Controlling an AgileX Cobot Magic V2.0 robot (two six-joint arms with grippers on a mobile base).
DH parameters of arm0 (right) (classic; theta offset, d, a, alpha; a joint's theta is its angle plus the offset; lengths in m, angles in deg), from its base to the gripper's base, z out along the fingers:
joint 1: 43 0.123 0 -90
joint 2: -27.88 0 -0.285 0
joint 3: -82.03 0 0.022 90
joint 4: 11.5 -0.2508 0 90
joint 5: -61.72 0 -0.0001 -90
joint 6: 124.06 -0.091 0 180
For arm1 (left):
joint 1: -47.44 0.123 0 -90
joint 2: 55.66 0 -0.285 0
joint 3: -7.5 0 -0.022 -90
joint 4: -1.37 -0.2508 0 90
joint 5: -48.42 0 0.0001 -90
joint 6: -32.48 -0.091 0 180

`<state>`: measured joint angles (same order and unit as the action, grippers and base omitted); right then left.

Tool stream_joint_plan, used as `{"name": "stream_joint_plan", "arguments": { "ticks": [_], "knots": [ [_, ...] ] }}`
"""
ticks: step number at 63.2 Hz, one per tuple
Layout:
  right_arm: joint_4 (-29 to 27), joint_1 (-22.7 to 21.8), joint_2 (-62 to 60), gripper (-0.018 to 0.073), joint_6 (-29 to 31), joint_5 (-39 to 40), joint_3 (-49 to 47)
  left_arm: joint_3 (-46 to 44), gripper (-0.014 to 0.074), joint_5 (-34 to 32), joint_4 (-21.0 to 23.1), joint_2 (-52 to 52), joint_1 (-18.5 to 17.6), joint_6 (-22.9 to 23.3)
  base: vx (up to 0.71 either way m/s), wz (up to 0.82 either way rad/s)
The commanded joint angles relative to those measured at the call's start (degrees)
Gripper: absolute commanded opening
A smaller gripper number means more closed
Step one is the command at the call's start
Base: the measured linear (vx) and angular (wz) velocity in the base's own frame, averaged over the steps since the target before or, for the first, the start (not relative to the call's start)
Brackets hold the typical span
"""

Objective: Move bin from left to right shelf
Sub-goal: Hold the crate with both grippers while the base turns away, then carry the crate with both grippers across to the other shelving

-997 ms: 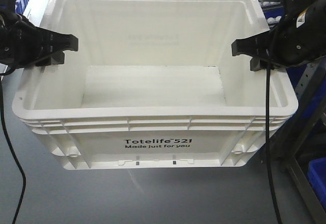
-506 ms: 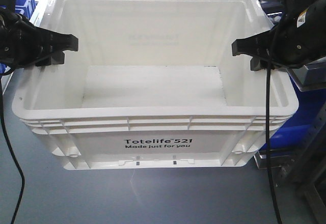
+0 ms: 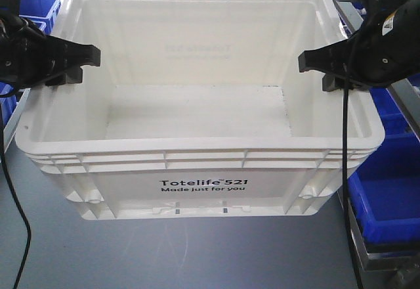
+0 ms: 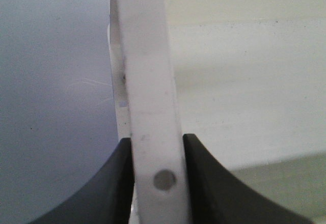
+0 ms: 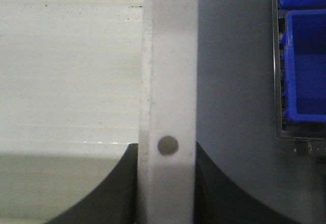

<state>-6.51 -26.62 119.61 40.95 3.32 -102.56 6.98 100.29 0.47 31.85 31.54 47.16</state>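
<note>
Both the left tool point(image 3: 84, 66) and right tool point(image 3: 316, 72) pinched the bin point(image 3: 203, 184) by its stiff side rims; it looked light.

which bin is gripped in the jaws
The white bin: its side rims are pinched in jaws on both sides. The blue bins sit apart, untouched.

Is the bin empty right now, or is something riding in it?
Empty. The front view looks down into the bin, and its white floor is bare all the way to the walls.
</note>
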Motion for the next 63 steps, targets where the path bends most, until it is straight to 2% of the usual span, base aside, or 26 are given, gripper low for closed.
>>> {"name": "stream_joint_plan", "arguments": {
  "ticks": [1,63],
  "knots": [
    [6.8,-1.1,-2.5,0.0099,-0.6,5.9,-2.0,-2.3,0.0135,-4.9,-1.7,-3.7,0.2,-2.4,0.37,0.07],
    [6.8,-1.1,-2.5,0.0099,-0.6,6.0,-2.0,-2.3,0.0135,-4.9,-1.7,-3.7,0.2,-2.4,0.41,-0.05]
  ]
}}
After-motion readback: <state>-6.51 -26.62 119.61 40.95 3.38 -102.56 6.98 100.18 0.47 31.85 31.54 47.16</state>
